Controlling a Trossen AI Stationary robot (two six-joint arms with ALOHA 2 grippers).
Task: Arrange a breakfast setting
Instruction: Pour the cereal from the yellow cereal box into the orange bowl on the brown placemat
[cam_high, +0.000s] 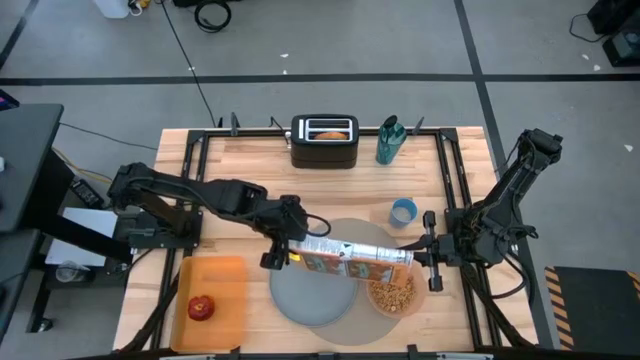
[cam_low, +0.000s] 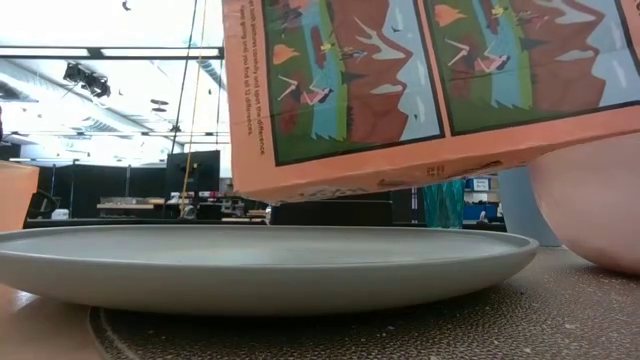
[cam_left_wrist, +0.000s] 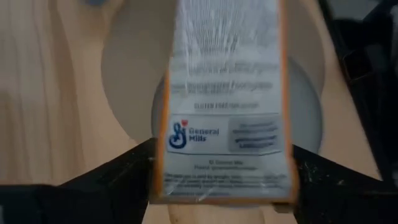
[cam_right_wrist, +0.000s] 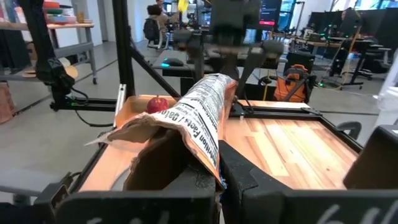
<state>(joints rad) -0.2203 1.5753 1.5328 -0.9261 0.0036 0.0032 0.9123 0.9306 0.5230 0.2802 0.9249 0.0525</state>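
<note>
Wooden table (cam_high: 250, 165), seen from overhead: the right gripper clamps a cereal box (cam_high: 355, 258) lying level over the plate (cam_high: 315, 295), left gripper (cam_high: 283, 247) at nine o'clock, right gripper (cam_high: 430, 262) at three. Cereal fills the pink bowl (cam_high: 393, 296); blue cup (cam_high: 403, 212) at one, apple (cam_high: 201, 307) on the orange tray (cam_high: 225, 275) at eight, toaster (cam_high: 324, 140) at twelve.

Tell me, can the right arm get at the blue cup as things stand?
Probably not yet. The right pincer holds the cereal box over the bowl. The cup stands uncovered just beyond the right pincer, so it is reachable after letting go.
</note>
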